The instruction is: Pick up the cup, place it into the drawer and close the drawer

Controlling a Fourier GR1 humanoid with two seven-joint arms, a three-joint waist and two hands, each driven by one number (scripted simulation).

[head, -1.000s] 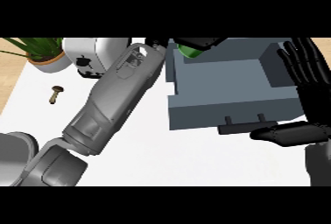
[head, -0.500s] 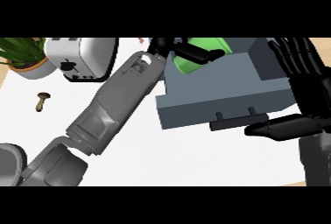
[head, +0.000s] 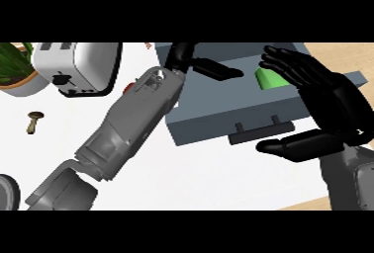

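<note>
cup (head: 269, 79) is bright green, only a small blocky patch of it showing; it sits inside the open drawer (head: 219, 121), toward the drawer's right side, partly hidden behind the right hand's fingers. can't tell if it's upright or on its side.

drawer is a grey-blue box w/ a dark handle (head: 261, 131) on its front face, front wall nearest the lower edge of the view.

left hand (head: 197, 62) reaches over the drawer's back-left part, forearm running diagonally from lower left. fingers look relaxed and spread toward the cup, not wrapped round anything; a gap shows btwn fingertips and the green patch.

right hand (head: 329, 106) is at the drawer's right, fingers straight and fanned over the cup area, thumb stretched out low just beside the handle's right end. holding nothing.

edges/room: white counter (head: 205, 183) is bare in front of the drawer, down to its front edge at lower right. to the left, well apart from the drawer: toaster (head: 76, 66), potted plant (head: 15, 69) at the far left edge, a small mushroom (head: 33, 121) below it. left forearm crosses the space btwn toaster and drawer.
</note>
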